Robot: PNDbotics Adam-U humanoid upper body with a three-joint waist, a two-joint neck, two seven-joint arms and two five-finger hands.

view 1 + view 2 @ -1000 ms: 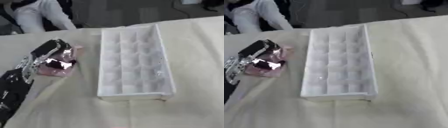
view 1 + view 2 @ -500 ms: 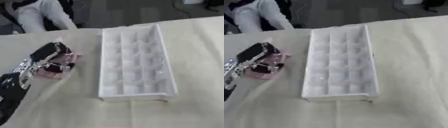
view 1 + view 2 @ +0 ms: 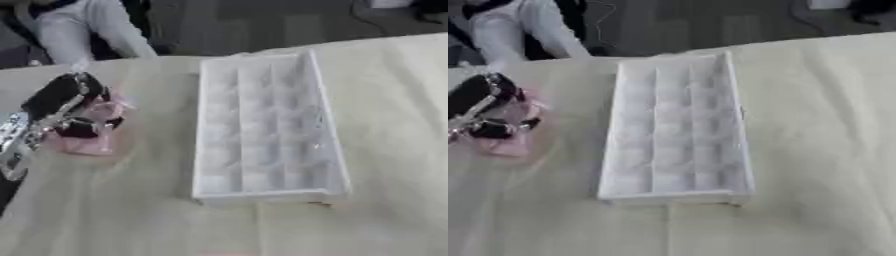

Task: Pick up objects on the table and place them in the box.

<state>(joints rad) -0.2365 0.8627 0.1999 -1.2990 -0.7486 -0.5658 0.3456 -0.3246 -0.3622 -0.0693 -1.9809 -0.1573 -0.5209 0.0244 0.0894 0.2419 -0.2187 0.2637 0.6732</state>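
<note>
Curling round a soft pink crinkled packet (image 3: pixel 86 140), black-and-silver left robot hand (image 3: pixel 63 107) on cream-covered bench (image 3: pixel 394 125), left of long white compartmented plastic box (image 3: pixel 262 130).

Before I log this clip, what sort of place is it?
Probably a lab or workshop bench set up for sorting trials: a cloth-covered table, a white compartmented box, and the left hand on a pink object, with a dark floor behind.
</note>
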